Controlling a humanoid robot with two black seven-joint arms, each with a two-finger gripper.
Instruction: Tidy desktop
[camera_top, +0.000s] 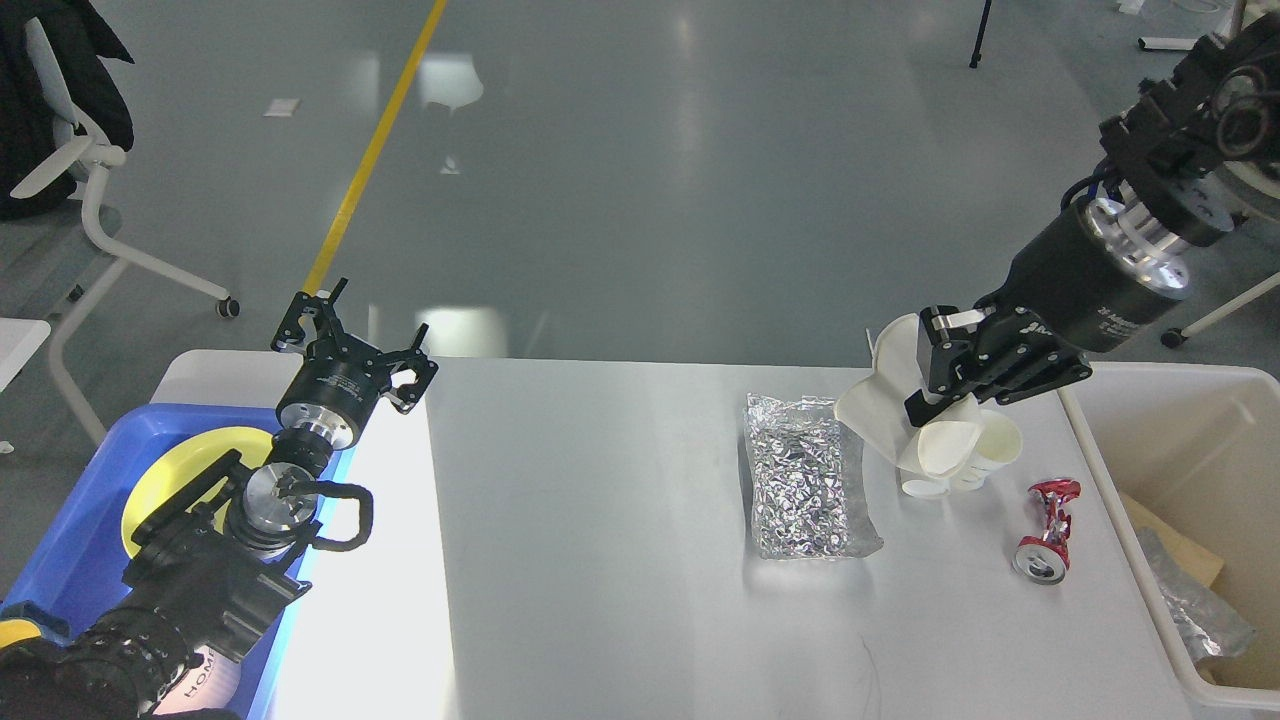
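Note:
The white-grey desktop (600, 560) holds a crinkled silver foil bag (805, 475), white paper cups (990, 440) lying on their sides, and a crushed red can (1045, 530). My right gripper (928, 365) comes in from the upper right and is shut on squashed white paper cups (875, 405), held high above the cups on the table. My left gripper (350, 335) is open and empty, raised over the desktop's far left edge beside the blue tray.
A blue tray (70, 520) with a yellow plate (190, 460) sits at the left. A beige bin (1150, 380) with foil and cardboard scraps stands at the right edge. Office chairs stand on the floor beyond.

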